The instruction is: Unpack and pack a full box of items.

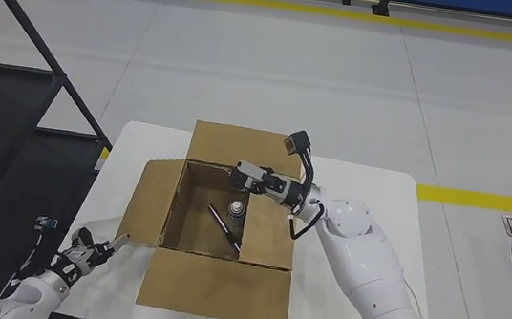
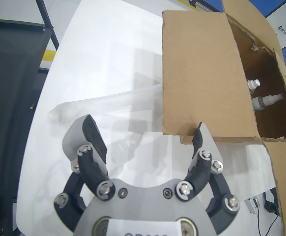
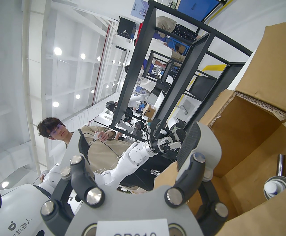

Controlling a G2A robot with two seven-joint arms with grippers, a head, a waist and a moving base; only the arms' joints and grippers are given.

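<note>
While one cardboard box is sitting open on the table, it is holding two white-capped bottles and one dark pen-like stick, all partly hidden by its walls. The right gripper is hovering over the box's far side, spread wide and empty. The left gripper is hanging beside the left flap, likewise spread and gripping nothing.

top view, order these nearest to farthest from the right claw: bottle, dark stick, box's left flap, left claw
1. bottle, inside the box, right by the right claw
2. dark stick, on the box floor, just past the bottle
3. left flap, folded out at the box's side
4. left claw, beyond that flap, over the table edge
</note>
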